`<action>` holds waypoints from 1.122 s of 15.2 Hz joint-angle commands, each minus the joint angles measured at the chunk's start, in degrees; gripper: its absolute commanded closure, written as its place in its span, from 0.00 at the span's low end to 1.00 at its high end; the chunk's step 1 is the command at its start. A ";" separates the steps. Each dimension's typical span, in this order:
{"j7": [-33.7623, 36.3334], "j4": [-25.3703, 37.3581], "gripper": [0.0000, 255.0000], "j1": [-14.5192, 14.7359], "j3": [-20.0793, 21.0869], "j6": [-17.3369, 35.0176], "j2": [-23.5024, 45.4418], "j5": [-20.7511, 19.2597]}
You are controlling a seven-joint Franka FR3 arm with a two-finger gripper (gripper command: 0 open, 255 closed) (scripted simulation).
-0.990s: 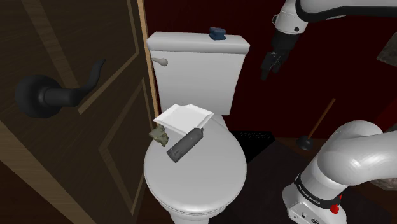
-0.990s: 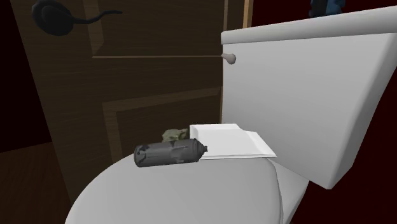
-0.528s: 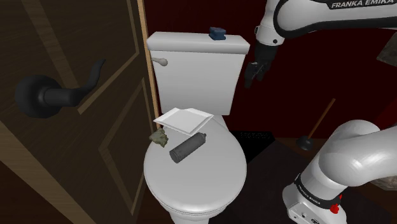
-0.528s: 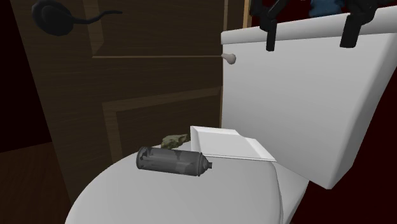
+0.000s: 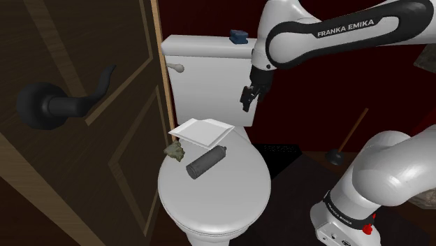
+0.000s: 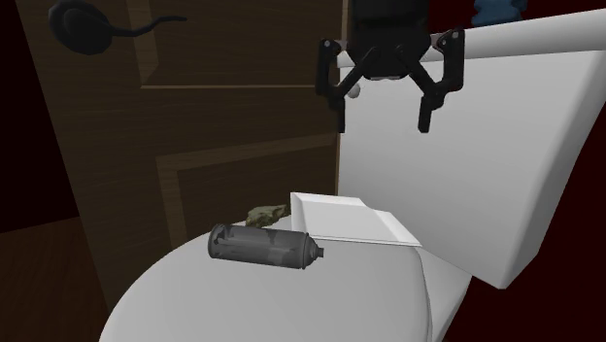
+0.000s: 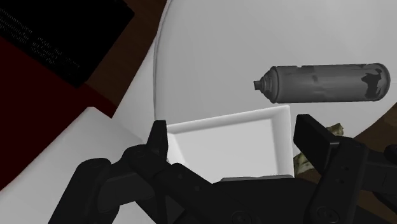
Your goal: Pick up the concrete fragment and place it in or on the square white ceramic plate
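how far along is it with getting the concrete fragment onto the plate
Done: nothing yet; the concrete fragment lies on the toilet lid by the square white plate, untouched. In hand: the gripper hangs above the plate, jaws open and empty. Left: come down on the fragment, clear of the dark spray can next to it, grasp, lift and set it on the plate.

Mottled fragment lies just beside square white plate
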 commanded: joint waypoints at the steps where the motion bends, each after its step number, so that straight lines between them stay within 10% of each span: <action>1: 1.63 0.95 0.00 0.57 1.52 3.16 4.07 0.32; 17: 17.54 16.11 0.00 4.49 10.86 19.17 36.32 -7.13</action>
